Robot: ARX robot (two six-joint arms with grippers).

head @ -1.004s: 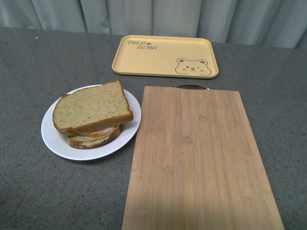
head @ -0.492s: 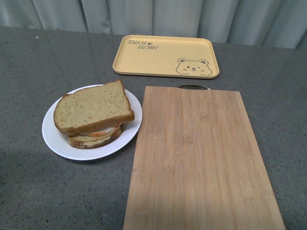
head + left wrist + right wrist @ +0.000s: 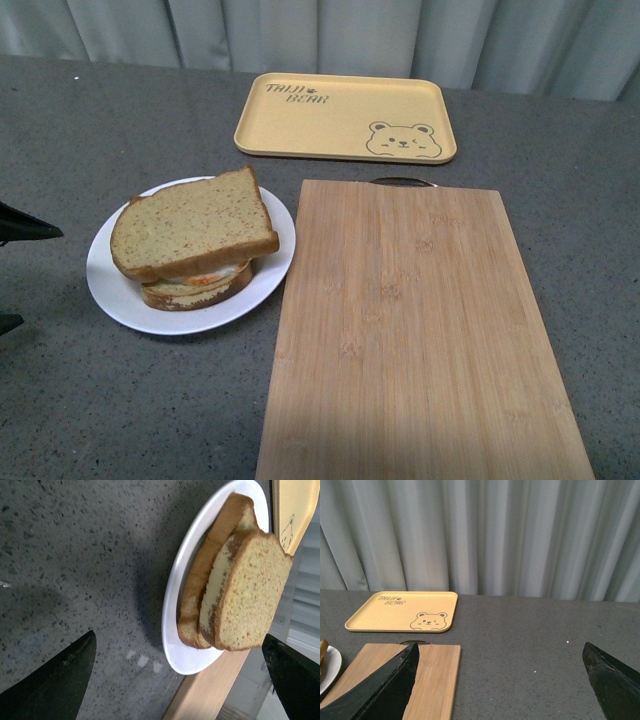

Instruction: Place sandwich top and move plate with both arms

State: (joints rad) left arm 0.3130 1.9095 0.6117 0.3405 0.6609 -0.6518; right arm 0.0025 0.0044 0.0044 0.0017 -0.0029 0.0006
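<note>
Left gripper (image 3: 40, 276): I see it spread wide, empty, just left of the plate.
Plate (image 3: 110, 290): on the grey table, just beside the cutting board (image 3: 410, 330).
Sandwich top (image 3: 190, 222): lies askew on the egg slice, on the plate.
Right gripper (image 3: 500, 647): spread wide, holding nothing.

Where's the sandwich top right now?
In the front view the sandwich top lies over the lower slice on the white plate at left, just left of the wooden cutting board and nearer than the yellow bear tray.
</note>
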